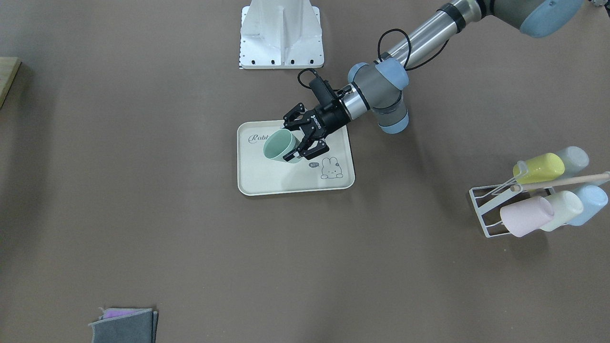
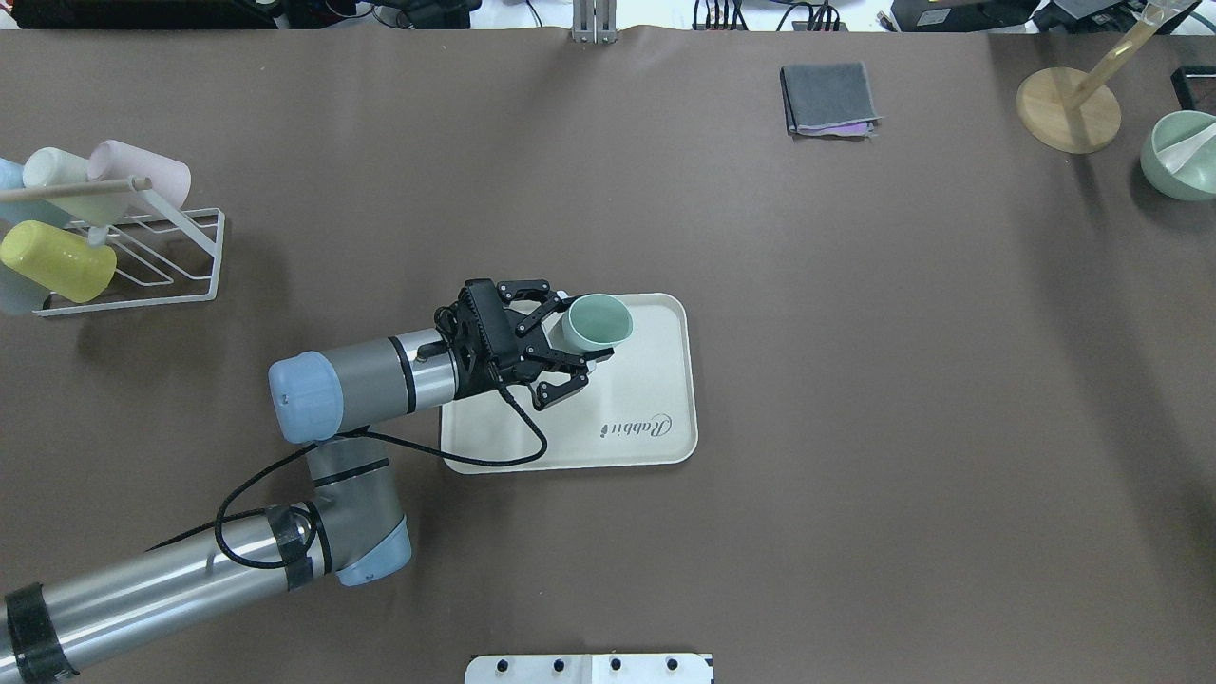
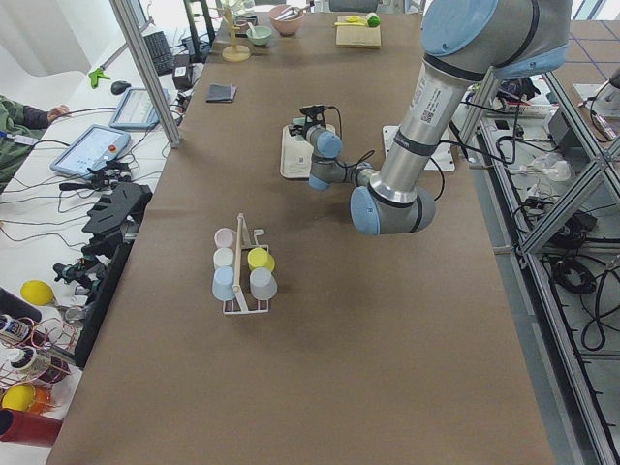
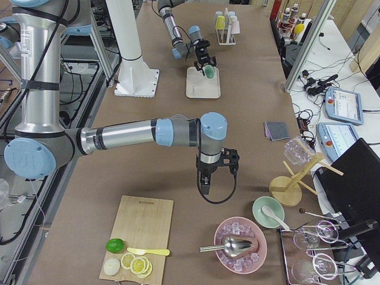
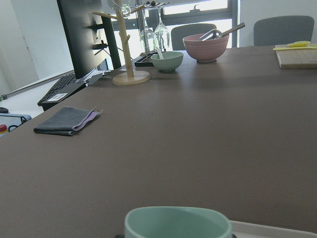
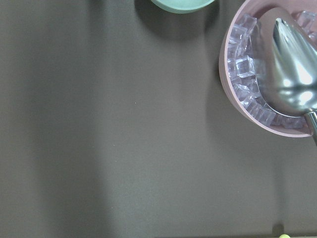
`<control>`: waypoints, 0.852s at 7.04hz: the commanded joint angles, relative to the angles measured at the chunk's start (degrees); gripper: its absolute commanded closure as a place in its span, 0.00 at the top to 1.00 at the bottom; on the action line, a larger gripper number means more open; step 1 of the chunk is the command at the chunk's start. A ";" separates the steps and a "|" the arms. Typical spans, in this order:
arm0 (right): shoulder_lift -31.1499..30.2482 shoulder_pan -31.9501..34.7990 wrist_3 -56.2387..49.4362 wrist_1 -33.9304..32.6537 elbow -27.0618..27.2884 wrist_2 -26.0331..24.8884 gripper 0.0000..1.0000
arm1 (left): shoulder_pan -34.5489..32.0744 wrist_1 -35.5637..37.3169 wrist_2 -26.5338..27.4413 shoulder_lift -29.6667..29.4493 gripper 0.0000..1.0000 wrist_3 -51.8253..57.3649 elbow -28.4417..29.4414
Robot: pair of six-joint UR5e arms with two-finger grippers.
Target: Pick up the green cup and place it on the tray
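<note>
The green cup (image 1: 279, 145) is over the cream tray (image 1: 286, 183), near its "Rabbit" lettering. My left gripper (image 1: 288, 141) reaches in sideways with a finger on each side of the cup and is shut on it. In the overhead view the cup (image 2: 597, 321) sits at the tray's (image 2: 655, 380) upper right part, in the gripper (image 2: 584, 329). I cannot tell whether its base touches the tray. The cup's rim (image 5: 176, 223) fills the bottom of the left wrist view. My right gripper (image 4: 204, 185) points down at bare table far from the tray; it is open.
A white wire rack (image 2: 180, 266) with several pastel cups stands on the robot's left. A folded grey cloth (image 2: 828, 98), a wooden mug tree (image 2: 1069, 104) and a green bowl (image 2: 1183, 152) lie far right. A pink bowl of ice (image 6: 247, 74) is under the right wrist.
</note>
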 commanded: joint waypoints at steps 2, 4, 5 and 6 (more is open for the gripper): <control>0.09 0.00 0.04 0.00 0.38 0.03 1.00 | 2.69 -2.72 7.33 0.27 0.45 -4.16 1.28; 0.09 0.00 0.04 0.00 0.38 0.03 1.00 | 3.14 -2.63 7.61 0.53 0.45 -4.08 1.28; 0.09 0.00 0.04 0.00 0.38 0.03 1.00 | 3.31 -2.46 9.00 1.05 0.46 -4.16 1.28; 0.09 0.00 0.04 0.00 0.38 0.03 1.00 | 3.66 -2.20 9.02 1.49 0.47 -4.25 1.28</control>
